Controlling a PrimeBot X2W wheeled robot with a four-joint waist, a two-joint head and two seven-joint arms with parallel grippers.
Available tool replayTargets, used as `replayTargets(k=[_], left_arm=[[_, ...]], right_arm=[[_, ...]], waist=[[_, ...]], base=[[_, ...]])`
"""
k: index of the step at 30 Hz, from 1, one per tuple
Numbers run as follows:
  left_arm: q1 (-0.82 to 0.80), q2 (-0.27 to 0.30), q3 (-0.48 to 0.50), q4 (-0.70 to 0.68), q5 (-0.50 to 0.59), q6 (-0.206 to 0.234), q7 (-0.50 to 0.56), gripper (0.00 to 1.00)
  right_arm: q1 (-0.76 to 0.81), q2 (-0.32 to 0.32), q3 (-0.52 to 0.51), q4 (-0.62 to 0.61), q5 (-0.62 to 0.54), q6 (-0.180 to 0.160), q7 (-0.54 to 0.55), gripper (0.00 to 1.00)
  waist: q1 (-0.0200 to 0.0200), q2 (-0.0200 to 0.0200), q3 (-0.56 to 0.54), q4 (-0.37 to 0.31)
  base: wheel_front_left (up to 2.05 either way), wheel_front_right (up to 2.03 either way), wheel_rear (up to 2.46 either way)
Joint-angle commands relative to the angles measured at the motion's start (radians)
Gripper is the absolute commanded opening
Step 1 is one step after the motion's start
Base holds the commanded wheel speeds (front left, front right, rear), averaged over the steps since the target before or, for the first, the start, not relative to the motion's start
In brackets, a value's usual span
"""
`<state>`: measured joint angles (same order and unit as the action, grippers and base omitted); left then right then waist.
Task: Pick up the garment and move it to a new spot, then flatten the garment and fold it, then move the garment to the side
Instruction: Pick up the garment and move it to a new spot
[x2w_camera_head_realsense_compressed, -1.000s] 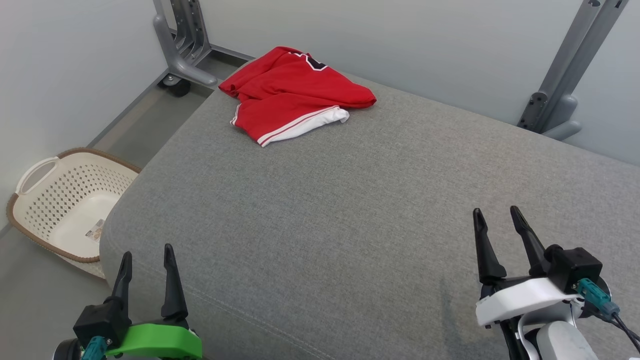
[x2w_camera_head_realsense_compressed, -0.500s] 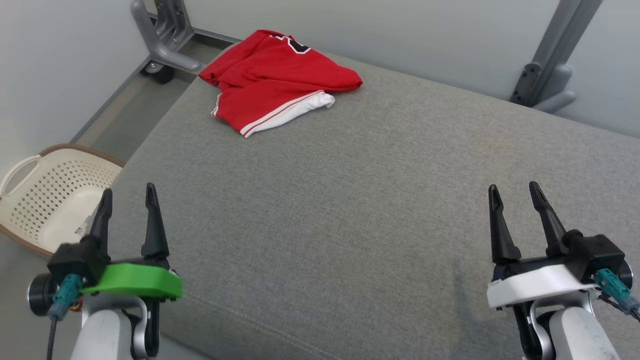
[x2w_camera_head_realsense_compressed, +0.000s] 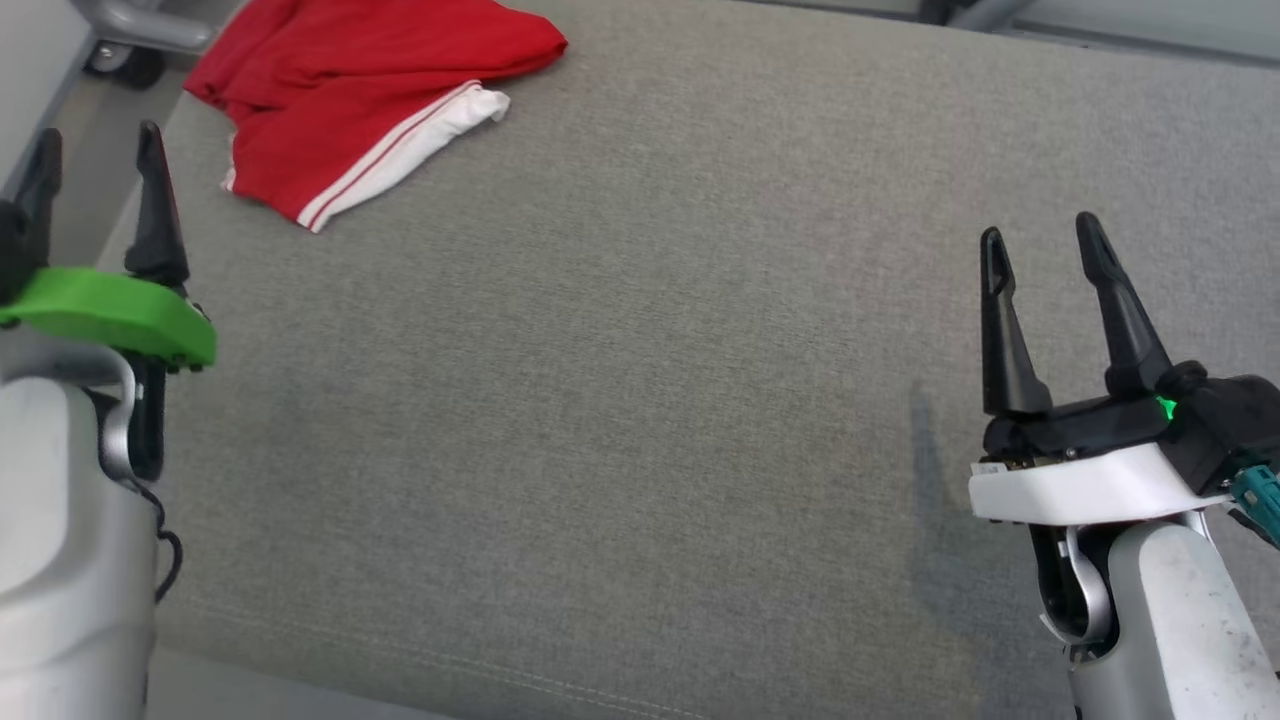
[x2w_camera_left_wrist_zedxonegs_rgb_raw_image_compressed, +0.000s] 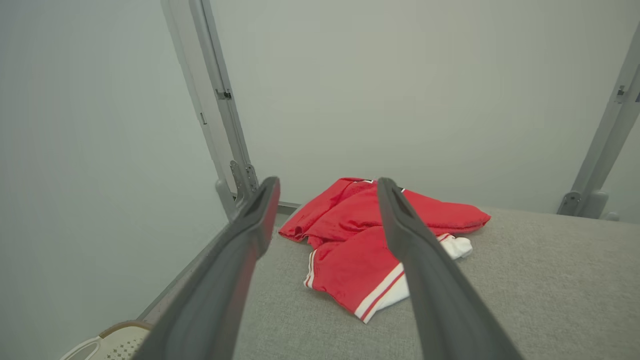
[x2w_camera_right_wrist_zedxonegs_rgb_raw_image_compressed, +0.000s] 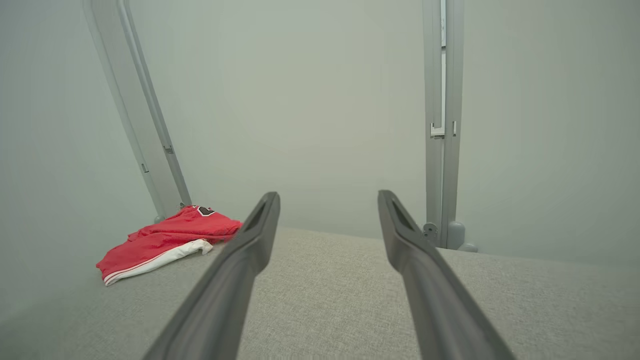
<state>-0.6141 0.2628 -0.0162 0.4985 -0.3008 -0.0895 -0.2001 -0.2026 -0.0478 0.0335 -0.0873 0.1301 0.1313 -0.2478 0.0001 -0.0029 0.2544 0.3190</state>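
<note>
Red crumpled garment (x2w_camera_head_realsense_compressed: 350, 80), white-striped hem, lies upper left on grey fabric cushion (x2w_camera_head_realsense_compressed: 640, 400); left gripper (x2w_camera_head_realsense_compressed: 97, 135) and right gripper (x2w_camera_head_realsense_compressed: 1039, 228) spread wide, empty.

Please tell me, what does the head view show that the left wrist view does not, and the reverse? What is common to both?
Head view, not the left wrist view: the right gripper, fingers apart above the grey cushion, and a green mount. Left wrist view, not the head view: a pale basket rim at the bottom edge and the tall uprights of two grey posts. Both: the crumpled red garment with its white hem, the cushion, and the left gripper, fingers apart.
</note>
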Motion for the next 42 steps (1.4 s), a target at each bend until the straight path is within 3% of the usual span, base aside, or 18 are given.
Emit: replayTargets(k=[1,6,14,20,27,28,29,31,42], left_arm=[[-0.057,0.020,-0.003,0.037,-0.007,-0.010,0.022,1.00],[-0.248,0.109,-0.038,0.208,-0.034,-0.034,0.145,1.00],[-0.391,0.185,-0.093,0.393,-0.095,-0.041,0.301,1.00],[-0.439,0.234,-0.127,0.467,-0.098,-0.040,0.279,1.00],[-0.459,0.243,-0.138,0.559,-0.084,-0.010,0.238,1.00],[-0.460,0.241,-0.143,0.575,-0.082,-0.011,0.240,0.95],[-0.461,0.237,-0.144,0.586,-0.084,-0.012,0.238,0.47],[-0.466,0.231,-0.149,0.612,-0.089,-0.017,0.239,0.00],[-0.518,0.256,-0.179,0.645,-0.069,-0.021,0.156,0.00]], right_arm=[[-0.020,-0.004,-0.005,-0.017,-0.012,-0.001,0.006,1.00],[-0.040,-0.004,-0.019,-0.079,-0.056,-0.001,0.028,1.00],[-0.032,-0.004,-0.016,-0.162,-0.087,-0.001,0.052,1.00],[-0.021,-0.009,-0.022,-0.223,-0.112,-0.001,0.070,1.00],[-0.023,-0.011,-0.001,-0.251,-0.119,-0.001,0.070,1.00],[-0.024,-0.011,0.001,-0.253,-0.118,-0.001,0.069,1.00],[-0.025,-0.011,0.003,-0.254,-0.118,-0.001,0.068,1.00],[-0.029,-0.012,0.003,-0.256,-0.117,-0.001,0.065,1.00],[-0.036,-0.009,0.001,-0.220,-0.122,-0.001,0.039,1.00]], waist=[[-0.0001,0.0029,0.156,-0.140],[-0.0001,0.0029,0.268,-0.191],[-0.0001,0.0029,0.354,-0.229],[-0.0001,0.0029,0.391,-0.240],[-0.0001,0.0029,0.411,-0.245],[-0.0001,0.0029,0.413,-0.246],[-0.0001,0.0029,0.414,-0.246],[-0.0001,0.0029,0.415,-0.246],[-0.0001,0.0029,0.348,-0.237]], base=[[0.00,0.00,0.00],[0.00,0.00,0.00],[0.00,0.00,0.00],[0.00,0.00,0.00],[0.00,0.00,0.00],[0.00,0.00,0.00],[0.00,0.00,0.00],[0.00,0.00,0.00],[0.00,0.00,0.00]])
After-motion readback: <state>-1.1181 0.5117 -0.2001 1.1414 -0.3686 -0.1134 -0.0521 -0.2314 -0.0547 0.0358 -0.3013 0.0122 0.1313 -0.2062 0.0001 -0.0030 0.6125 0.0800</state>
